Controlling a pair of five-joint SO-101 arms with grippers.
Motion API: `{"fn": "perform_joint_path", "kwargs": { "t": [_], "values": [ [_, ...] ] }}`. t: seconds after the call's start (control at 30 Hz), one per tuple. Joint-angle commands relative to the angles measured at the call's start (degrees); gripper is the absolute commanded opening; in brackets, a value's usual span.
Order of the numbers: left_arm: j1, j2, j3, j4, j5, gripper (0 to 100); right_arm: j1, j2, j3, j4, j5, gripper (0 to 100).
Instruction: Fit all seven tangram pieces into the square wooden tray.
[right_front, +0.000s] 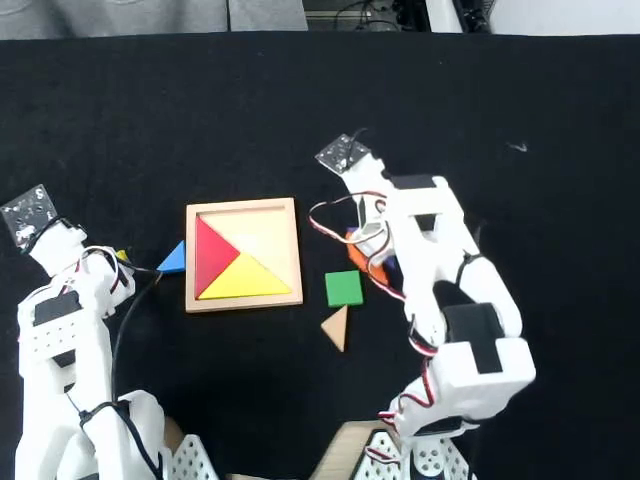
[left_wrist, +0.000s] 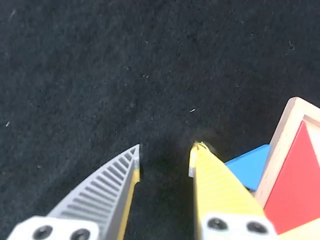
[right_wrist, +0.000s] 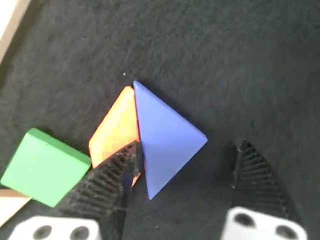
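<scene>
The left fingers (left_wrist: 215, 185) stand apart over the black tabletop (right_front: 520, 90), with nothing between them. Just beside the yellow finger lies a light blue triangle (left_wrist: 247, 164), which reaches the outer rim of the wooden tray (right_front: 240, 204). In the tray lie a red triangle (right_front: 212, 255) and a yellow triangle (right_front: 245, 280) (they meet along one edge). The right fingers (right_wrist: 260, 175) are apart too. A dark blue triangle (right_wrist: 165, 137) lies between them, close to one fingertip and clear of the other. An orange piece (right_wrist: 116, 127) touches this triangle beside the near finger. A green square (right_wrist: 42, 167) lies further out on that side, with a tan triangle (right_front: 337, 328) near it.
</scene>
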Motion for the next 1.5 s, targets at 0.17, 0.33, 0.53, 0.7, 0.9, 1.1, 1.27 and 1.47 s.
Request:
{"fn": "perform_joint_path", "kwargs": {
  "t": [0.17,0.33,0.53,0.7,0.9,1.1,1.27,1.47],
  "values": [
    [-0.22,-0.53,-0.13,-0.97,-0.18,17,-1.23,7.96,-11.21,7.03,5.19,20.8],
    [-0.22,-0.53,-0.13,-0.97,-0.18,17,-1.23,10.42,-13.93,8.44,5.54,20.7],
    [-0.22,-0.53,-0.13,-0.97,-0.18,17,-1.23,9.45,-14.9,8.53,6.77,20.4],
    [-0.13,-0.97,0.4,-1.05,-0.18,17,-1.32,3.21,-14.55,8.53,6.51,20.4],
    [-0.31,-1.05,0.4,-1.05,-0.18,17,-7.3,-2.68,-14.99,8.53,-1.05,20.4],
    [-0.31,-1.05,0.4,-0.88,-0.18,17,-17.41,-3.56,-18.07,8.44,-6.68,20.4],
    [-0.31,-1.05,0.4,-0.79,-0.18,17,-22.33,4.18,-25.89,8.44,-11.34,20.4],
    [-0.31,-1.05,0.4,-0.7,-0.18,17,-23.3,14.64,-36.53,12.4,-16.97,20.5]
  ]
}}
